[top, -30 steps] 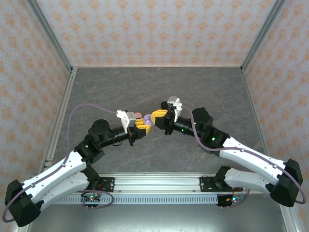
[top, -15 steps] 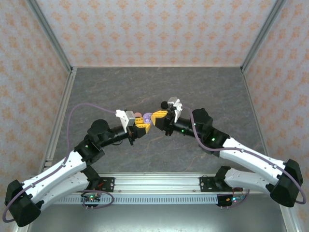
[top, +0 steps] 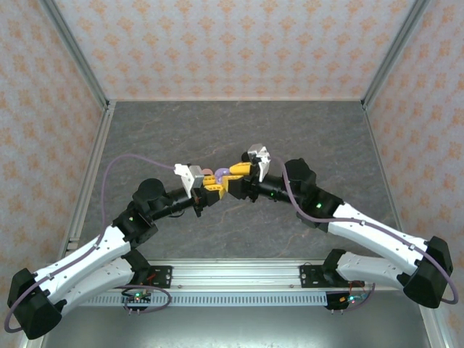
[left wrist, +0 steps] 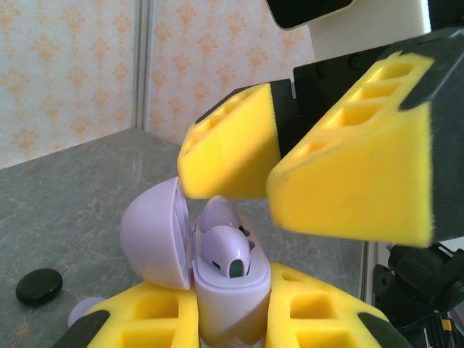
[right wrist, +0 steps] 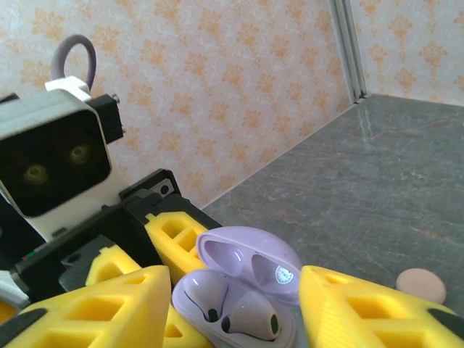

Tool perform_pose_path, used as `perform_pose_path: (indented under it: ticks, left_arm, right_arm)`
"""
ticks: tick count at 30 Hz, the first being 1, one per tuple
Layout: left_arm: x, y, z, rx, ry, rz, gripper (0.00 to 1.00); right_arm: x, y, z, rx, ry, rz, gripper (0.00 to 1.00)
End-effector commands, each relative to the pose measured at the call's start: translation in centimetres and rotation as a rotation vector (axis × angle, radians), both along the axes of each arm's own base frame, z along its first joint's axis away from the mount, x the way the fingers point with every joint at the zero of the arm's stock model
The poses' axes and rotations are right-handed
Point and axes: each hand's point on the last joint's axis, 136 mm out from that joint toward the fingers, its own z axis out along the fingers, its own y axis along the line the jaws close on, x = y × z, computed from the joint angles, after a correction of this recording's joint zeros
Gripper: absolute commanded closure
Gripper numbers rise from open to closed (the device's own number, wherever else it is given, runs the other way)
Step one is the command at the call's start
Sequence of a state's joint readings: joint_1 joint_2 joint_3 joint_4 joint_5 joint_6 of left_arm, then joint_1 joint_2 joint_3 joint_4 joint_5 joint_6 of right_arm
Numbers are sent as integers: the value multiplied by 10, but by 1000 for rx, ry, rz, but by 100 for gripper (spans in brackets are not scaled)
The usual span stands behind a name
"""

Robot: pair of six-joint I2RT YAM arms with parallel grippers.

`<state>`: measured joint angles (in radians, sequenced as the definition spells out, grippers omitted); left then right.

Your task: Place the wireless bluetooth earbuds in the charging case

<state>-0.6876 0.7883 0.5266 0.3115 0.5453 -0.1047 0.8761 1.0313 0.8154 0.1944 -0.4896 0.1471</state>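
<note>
Grey marbled tabletop [top: 239,130] under patterned wallpaper walls [top: 239,51], and both my arms meet near its middle.

Taking it from the left: my left gripper [top: 210,190] is clamped tight on the lower body of the charging case [left wrist: 226,297]. Its yellow pads [left wrist: 145,319] press one on each side of the case and hold it upright, mouth up. As I judge it, that keeps the wells facing whatever comes down from above. The lid [left wrist: 152,239] is swung back on the left of the case, out of the way.

Inside the case sit two lilac earbuds [left wrist: 228,252], side by side, stems down in their wells (they look fully seated, though I can't see the bottoms).

Right of and above the case hangs my right gripper [top: 236,178], jaws parted and carrying nothing. One jaw stands to each side of the case, touching neither it nor the buds. I take that spread as room to draw off without nudging anything.

On the table beyond the case lie a black disc [left wrist: 40,285] and a beige disc [right wrist: 420,284], no part of this job. What remains for this pair, I'd say, is shutting the lid.
</note>
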Motion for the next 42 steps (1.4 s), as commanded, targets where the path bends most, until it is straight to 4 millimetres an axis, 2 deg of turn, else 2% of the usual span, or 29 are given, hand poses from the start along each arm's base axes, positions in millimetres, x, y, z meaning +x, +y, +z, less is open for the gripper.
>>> perform_pose_path:
  ticks: [1, 5, 10, 12, 16, 20, 23, 27, 37, 42]
  left_arm:
    - [-6, -3, 25, -46, -78, -27, 100]
    - [-5, -4, 24, -45, -80, -28, 100]
    - [-6, -4, 24, -42, -82, -30, 100]
    - [-6, -4, 23, -40, -82, -33, 100]
    - [-7, -4, 24, -43, -87, -40, 100]
    - [-8, -5, 25, -44, -88, -46, 100]
    - [-8, -5, 24, -44, -85, -46, 100]
    - [-8, -5, 23, -39, -82, -43, 100]
    - [-6, -5, 18, -25, -70, -38, 100]
    - [-5, -5, 18, -22, -69, -37, 100]
  right_arm:
    - [2, -9, 35, 69, -30, -18, 44]
    - [11, -22, 38, 53, 0, -67, 42]
    - [23, -34, 20, -4, 51, -133, 40]
    - [21, -34, 18, -1, 65, -117, 34]
    - [6, -20, 22, 45, 109, 24, 10]
    - [-3, -4, 13, 19, 170, 134, 3]
    - [-7, 6, 9, 18, 202, 201, 3]
    - [-12, 11, 19, 52, 185, 254, 7]
    - [-27, 9, 47, 97, 115, 322, 24]
    - [-33, 3, 58, 111, 86, 330, 27]
